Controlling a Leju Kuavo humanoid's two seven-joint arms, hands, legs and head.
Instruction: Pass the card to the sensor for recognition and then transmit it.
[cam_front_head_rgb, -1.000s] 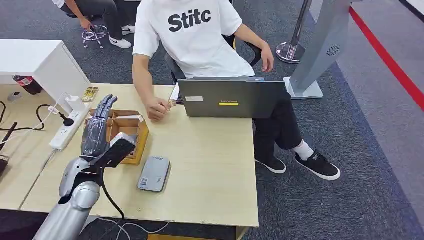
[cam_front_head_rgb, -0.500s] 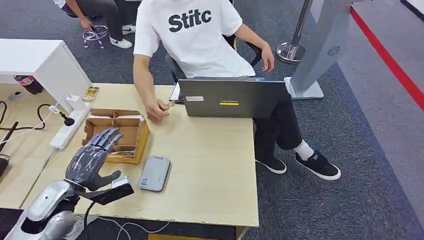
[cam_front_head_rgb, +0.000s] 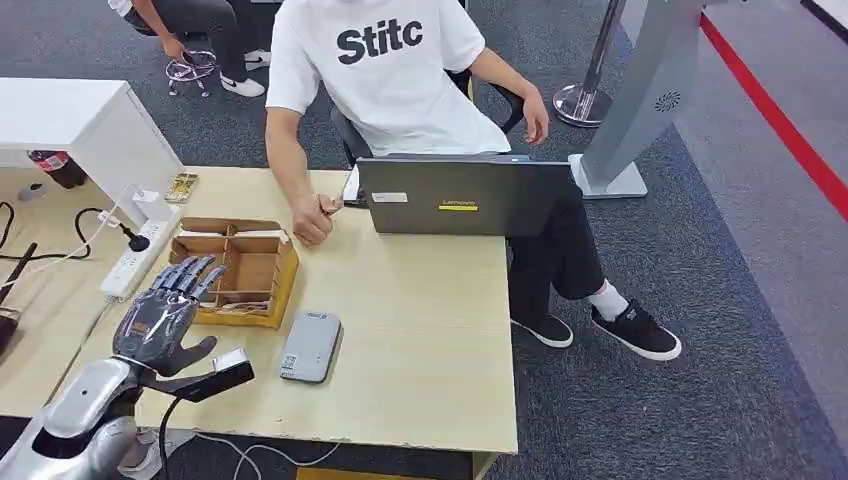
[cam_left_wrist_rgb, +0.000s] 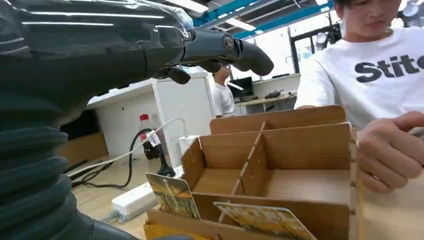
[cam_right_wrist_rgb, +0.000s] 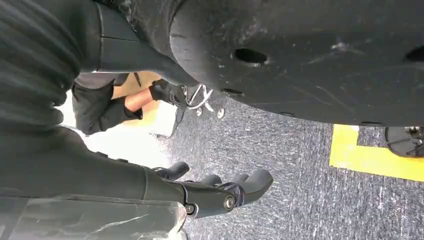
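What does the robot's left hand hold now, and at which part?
Nothing. The left hand hovers with its fingers spread beside the cardboard box; the cards stand in the box, untouched.

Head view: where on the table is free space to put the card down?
The widest bare patch lies between the grey sensor, the laptop and the table's right edge. It is clear of the cardboard box, left hand and person's fist.
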